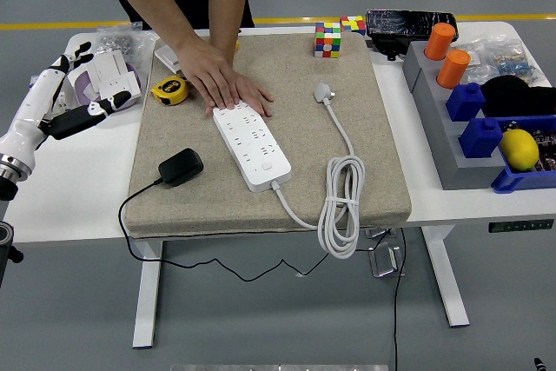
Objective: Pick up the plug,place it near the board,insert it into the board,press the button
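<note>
A white power strip (253, 147) lies diagonally on a beige mat (365, 171), its button at the near end. A person's hand (221, 84) presses flat on the strip's far end. The black plug adapter (180, 166) lies on the mat left of the strip, its thin black cable trailing off the mat's front. My left hand (74, 93) hovers over the table's left edge, well left of the plug, fingers spread and holding nothing. The right arm is out of view.
The strip's white cord (342, 206) is coiled at the mat's front right, its white plug (324, 92) further back. A yellow tape measure (170, 90), a purple plate with white boxes on it, cubes (327, 39), and a right-side organizer (473, 141) with orange cylinders and a lemon (519, 149).
</note>
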Motion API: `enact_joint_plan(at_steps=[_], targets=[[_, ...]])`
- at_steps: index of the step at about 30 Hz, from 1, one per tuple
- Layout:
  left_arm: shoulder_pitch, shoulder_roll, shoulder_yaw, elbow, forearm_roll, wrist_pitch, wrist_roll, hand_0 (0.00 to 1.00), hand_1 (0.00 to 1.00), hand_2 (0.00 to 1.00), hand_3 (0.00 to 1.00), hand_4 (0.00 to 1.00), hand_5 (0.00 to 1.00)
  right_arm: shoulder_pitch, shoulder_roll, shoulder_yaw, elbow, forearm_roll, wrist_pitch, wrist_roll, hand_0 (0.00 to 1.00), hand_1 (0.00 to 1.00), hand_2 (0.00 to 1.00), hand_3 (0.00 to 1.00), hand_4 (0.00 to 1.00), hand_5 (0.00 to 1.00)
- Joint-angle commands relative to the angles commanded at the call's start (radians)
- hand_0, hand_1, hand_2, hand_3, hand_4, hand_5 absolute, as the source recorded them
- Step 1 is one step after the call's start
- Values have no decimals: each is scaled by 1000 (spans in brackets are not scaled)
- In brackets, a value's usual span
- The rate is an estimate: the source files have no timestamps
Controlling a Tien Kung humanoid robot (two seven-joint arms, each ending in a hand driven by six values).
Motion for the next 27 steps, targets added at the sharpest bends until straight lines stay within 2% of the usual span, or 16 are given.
enact_joint_plan(at_steps=[10, 14, 21, 25, 27], targets=[[-29, 14, 126, 42, 110, -3, 4, 998, 998, 998, 998, 998, 605, 4, 0, 0, 1, 1, -3, 1, 957, 881, 828, 847, 998, 998], [-36, 18, 169, 65, 177, 11, -2, 998, 998, 998, 998, 998, 605, 7, 1, 1, 1, -1, -4, -1, 957, 881, 828, 847, 998, 998], [-46, 5, 215, 113, 204, 23, -7, 994, 998, 976, 990, 998, 644, 9, 0, 1, 2, -3, -6, -4, 954, 880, 827, 845, 998, 998], [-60, -3, 241, 160, 213, 36, -14, 994, 998, 976, 990, 998, 644, 10, 1, 0, 2, -2, -7, -5, 954, 880, 827, 845, 998, 998], [-75, -4, 264, 206, 213, 60, -23, 994, 998, 976, 990, 998, 644, 10, 2, 0, 3, -3, -8, -6, 954, 880, 827, 845, 998, 998]])
